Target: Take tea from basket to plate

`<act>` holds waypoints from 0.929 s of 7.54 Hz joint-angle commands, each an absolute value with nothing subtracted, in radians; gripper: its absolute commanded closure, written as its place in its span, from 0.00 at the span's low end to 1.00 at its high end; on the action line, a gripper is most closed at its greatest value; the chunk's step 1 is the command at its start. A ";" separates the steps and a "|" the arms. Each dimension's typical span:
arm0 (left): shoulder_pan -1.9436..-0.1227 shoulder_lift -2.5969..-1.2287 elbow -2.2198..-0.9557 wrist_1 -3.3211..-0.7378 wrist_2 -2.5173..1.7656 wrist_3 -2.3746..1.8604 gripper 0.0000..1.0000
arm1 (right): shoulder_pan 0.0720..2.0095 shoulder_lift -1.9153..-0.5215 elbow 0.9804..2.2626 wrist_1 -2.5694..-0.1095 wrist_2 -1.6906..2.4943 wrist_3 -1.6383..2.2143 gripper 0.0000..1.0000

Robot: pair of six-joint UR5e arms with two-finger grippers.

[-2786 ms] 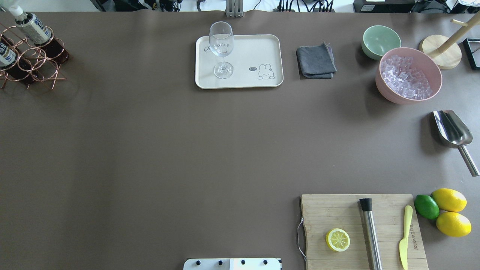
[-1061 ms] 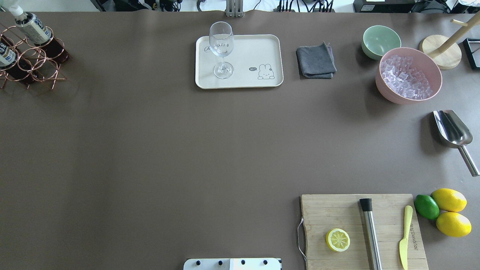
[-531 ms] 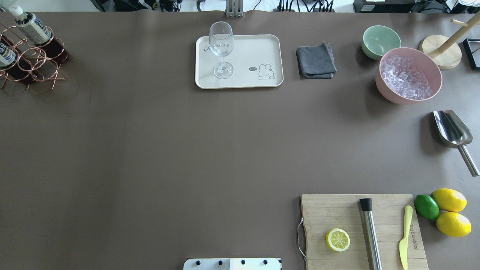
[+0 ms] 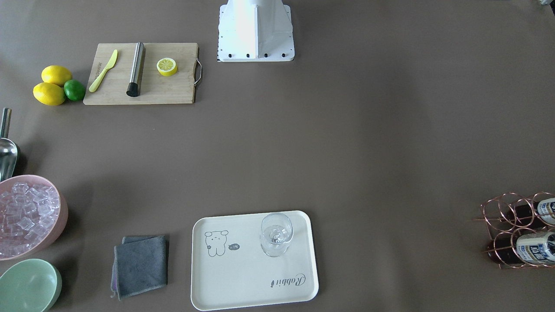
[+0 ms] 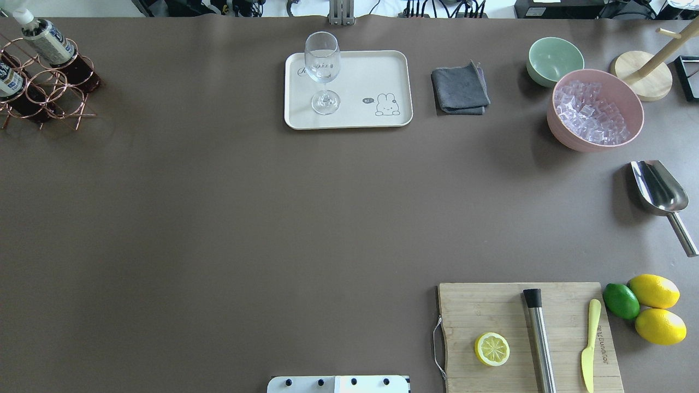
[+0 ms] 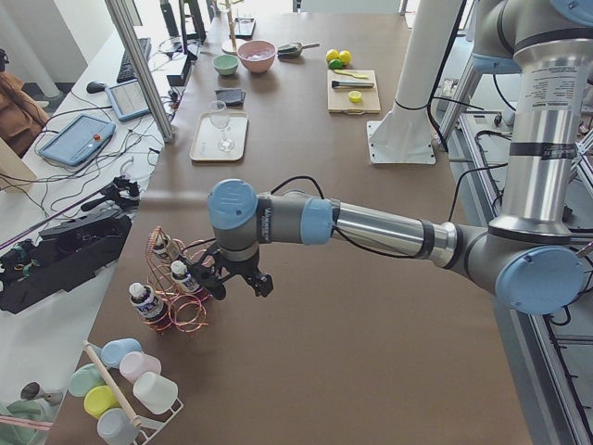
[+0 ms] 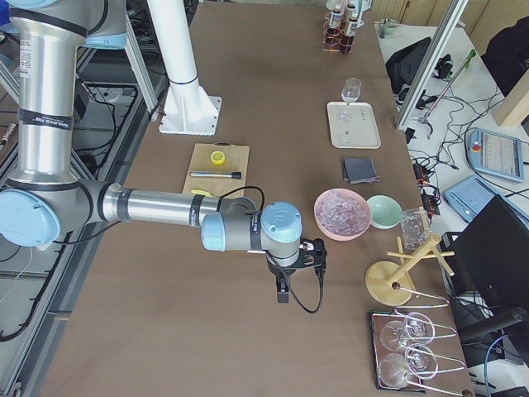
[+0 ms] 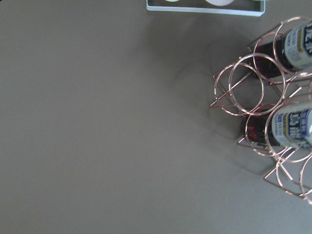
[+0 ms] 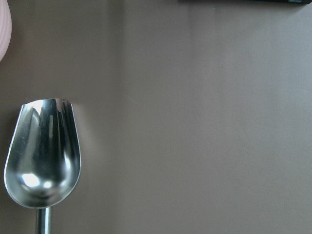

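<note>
1. At the worktop's far-left corner in the overhead view, the basket (image 5: 54, 93) holds the tea (image 5: 48, 42) upright, with a like bottle (image 5: 8, 79) in a neighbouring cell.
2. The plate (image 5: 371, 71) lies well apart along the far edge. A stemmed glass (image 5: 323, 71) stands on its left part, and a grey cloth (image 5: 460, 88) lies just beside its right.
3. The left gripper (image 6: 241, 283) hangs just beside the basket, and the right gripper (image 7: 289, 277) hangs near the ice bowl (image 7: 340, 213). The fingers of both are wide open.
4. Open worktop (image 5: 218, 218) lies between basket and plate.
</note>
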State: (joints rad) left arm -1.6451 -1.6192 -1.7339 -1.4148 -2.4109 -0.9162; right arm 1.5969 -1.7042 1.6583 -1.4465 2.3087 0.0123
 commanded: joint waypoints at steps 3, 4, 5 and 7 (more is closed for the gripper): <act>-1.629 -1.914 -1.521 -1.322 -2.405 -1.409 0.01 | 1.597 -1.704 1.658 -1.447 2.310 0.012 0.00; -1.629 -1.960 -1.476 -1.322 -2.395 -1.446 0.01 | 1.597 -1.704 1.664 -1.447 2.310 0.012 0.00; -1.629 -1.971 -1.476 -1.324 -2.395 -1.506 0.01 | 1.597 -1.704 1.664 -1.447 2.310 0.012 0.00; -1.629 -1.991 -1.465 -1.377 -2.395 -1.552 0.01 | 1.597 -1.704 1.664 -1.447 2.312 0.012 0.00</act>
State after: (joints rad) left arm -1.6292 -1.9728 -1.4770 -1.3363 -2.3955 -1.5119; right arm 1.5969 -1.7043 1.6637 -1.4466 2.3103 0.0123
